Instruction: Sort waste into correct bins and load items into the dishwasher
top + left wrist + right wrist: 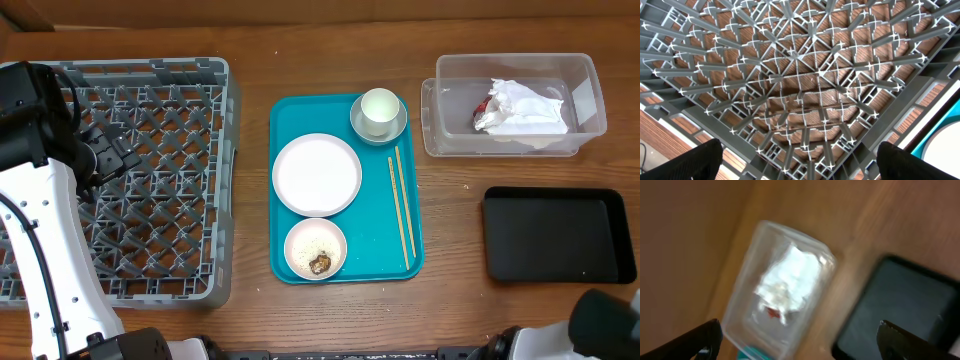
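Note:
The grey dish rack [226, 180] stands at the left. My left gripper [112, 158] hovers over its lattice floor [790, 75], open and empty [800, 162]. On the teal tray [375, 265] lie the pale plate [316, 174], a small bowl [315, 245] with rice grains and a brown scrap [320, 264], the white cup [379, 108] on the grey-green saucer [362, 128], and two chopsticks [401, 205]. The clear tub [440, 135] holds the white napkin [528, 108] and red wrapper [486, 106]. My right gripper [800, 342] is open and empty, high above the tub [740, 310] and black tray [900, 305]; that view is blurred.
The shallow black tray [555, 235] sits at the right, in front of the tub. My right arm's base [605, 320] is at the bottom right corner. Bare wooden table lies between the rack, teal tray and bins.

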